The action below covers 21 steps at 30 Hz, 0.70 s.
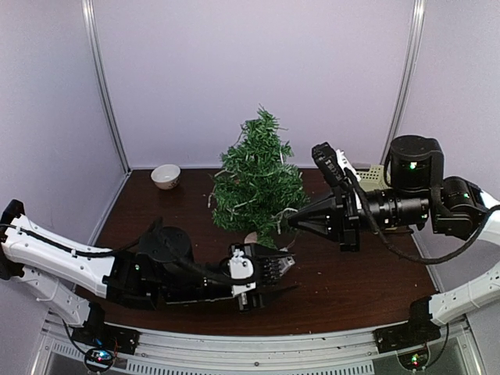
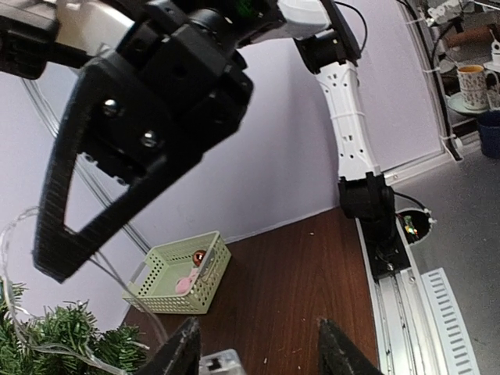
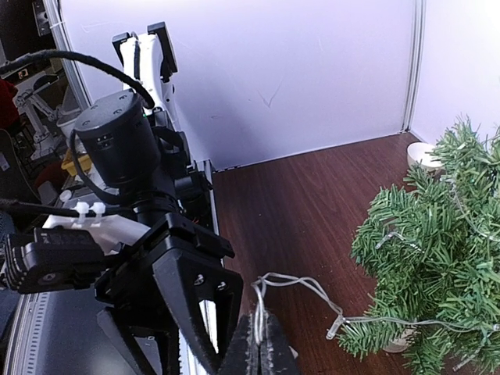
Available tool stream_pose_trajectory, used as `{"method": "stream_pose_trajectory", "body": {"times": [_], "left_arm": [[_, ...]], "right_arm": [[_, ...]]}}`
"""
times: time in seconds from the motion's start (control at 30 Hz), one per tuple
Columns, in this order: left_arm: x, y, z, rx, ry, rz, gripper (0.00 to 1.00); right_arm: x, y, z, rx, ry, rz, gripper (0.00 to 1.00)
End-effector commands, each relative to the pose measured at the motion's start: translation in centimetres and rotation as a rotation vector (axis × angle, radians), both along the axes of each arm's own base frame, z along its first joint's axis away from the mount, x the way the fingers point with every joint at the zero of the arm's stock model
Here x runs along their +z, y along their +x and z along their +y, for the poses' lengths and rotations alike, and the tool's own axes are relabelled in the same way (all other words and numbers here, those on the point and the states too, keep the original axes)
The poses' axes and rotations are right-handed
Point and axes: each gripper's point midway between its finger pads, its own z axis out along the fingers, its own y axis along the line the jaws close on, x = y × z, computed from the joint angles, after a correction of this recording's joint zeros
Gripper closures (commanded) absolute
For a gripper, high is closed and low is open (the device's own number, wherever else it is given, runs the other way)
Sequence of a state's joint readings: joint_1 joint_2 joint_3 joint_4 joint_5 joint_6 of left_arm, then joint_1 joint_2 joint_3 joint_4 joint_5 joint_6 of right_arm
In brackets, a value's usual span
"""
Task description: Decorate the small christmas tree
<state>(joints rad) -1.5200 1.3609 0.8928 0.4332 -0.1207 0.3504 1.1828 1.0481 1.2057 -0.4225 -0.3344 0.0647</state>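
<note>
The small christmas tree (image 1: 254, 180) stands mid-table on its pale base, with a thin white light string (image 3: 312, 285) draped over its branches. My right gripper (image 1: 291, 223) is at the tree's lower right side and is shut on a doubled loop of that string (image 3: 260, 344). The wire runs from the jaws to a bulb at the tree's lower branches (image 3: 437, 258). My left gripper (image 1: 283, 279) is open just in front of the tree, below the right gripper. In the left wrist view its fingers (image 2: 181, 351) stand wide apart, with a small clear plastic box (image 2: 217, 362) by the left one.
A pale green perforated basket (image 2: 181, 273) holding a copper ball (image 2: 198, 256) and a pink item sits at the back right. It is partly hidden behind the right arm in the top view (image 1: 371, 176). A white bowl (image 1: 166, 176) sits back left. Walls enclose the table.
</note>
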Motion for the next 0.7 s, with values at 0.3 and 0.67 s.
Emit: {"method": "stream_pose_trajectory", "body": {"times": [0.3,0.67], "left_arm": [[5.3,2.1,1.4,0.115,-0.216,0.114,0.60],[6.3,2.3,-1.0,0.123,-0.227,0.126,0.60]], "right_arm": [[2.0,-0.3,-1.0,-0.039,0.087,-0.025,1.00],[1.4,-0.1,-0.9,-0.051,0.097,-0.006,1.00]]}}
